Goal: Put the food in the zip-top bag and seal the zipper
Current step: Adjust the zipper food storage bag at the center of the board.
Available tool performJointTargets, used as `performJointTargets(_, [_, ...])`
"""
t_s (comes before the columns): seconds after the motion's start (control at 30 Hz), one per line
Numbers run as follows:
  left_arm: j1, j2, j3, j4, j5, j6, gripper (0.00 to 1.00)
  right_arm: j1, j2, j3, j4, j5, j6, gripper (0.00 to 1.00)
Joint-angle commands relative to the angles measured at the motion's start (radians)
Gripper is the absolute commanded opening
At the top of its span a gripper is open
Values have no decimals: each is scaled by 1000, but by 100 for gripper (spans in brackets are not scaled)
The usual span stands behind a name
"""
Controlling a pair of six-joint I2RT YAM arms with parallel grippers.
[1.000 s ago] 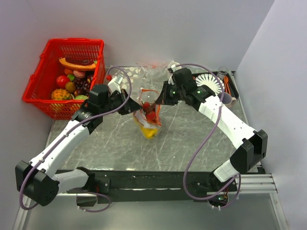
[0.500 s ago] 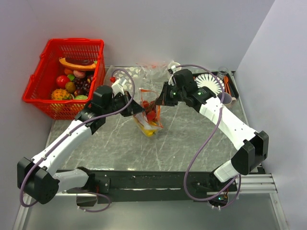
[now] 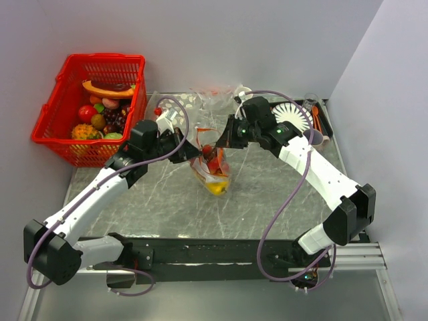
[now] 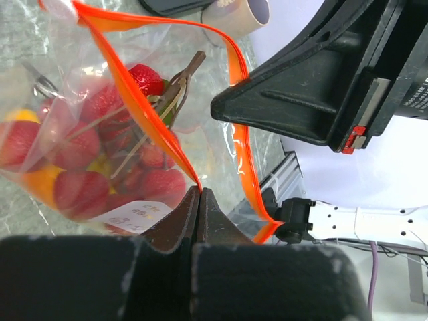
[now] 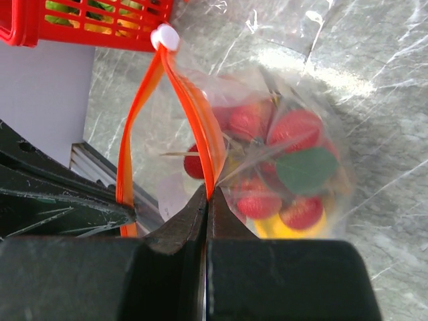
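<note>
Top view: the zip-top bag [image 3: 217, 179] hangs over the middle of the worktop [image 3: 281, 194], slung between my two arms, with red and yellow food [image 3: 214, 162] already in its belly. The left tool [image 3: 192, 152] meets it from the left. The right tool [image 3: 223, 142] meets it from the right, a little farther back. Both sit at the bag's upper edge, equally near. A red basket [image 3: 47, 127] stands well apart at far left. The bag's mouth is too small to read from here.

Left wrist view: my left tool is fully closed, pinching one lip of the orange zipper [image 4: 120, 87] at the fingertips. That lip climbs away up and to the left, and the opposite lip curves past the right tool's black body. The lips stand apart, so the mouth gapes as a loop. Strawberries [image 4: 73, 190] show through the plastic beside the pinch.

Right wrist view: my right tool is likewise clamped tight on an orange lip. The strip's long axis runs ahead from the fingertips to a small white piece [image 5: 166, 37] where both lips meet; I cannot tell whether it is a slider. The other lip's near end is hidden behind the left tool's dark body. I judge sealing turns on bringing the lips together along that axis.
</note>
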Motion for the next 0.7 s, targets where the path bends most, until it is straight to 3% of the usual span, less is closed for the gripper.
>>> performJointTargets(0.0, [-5,-51,24,36,-23,28,1,6,-35,19,57,-26,10,0])
performJointTargets(0.67, [-7,10,30,91,29,31,1,20,-35,-11,106,-69,50,0])
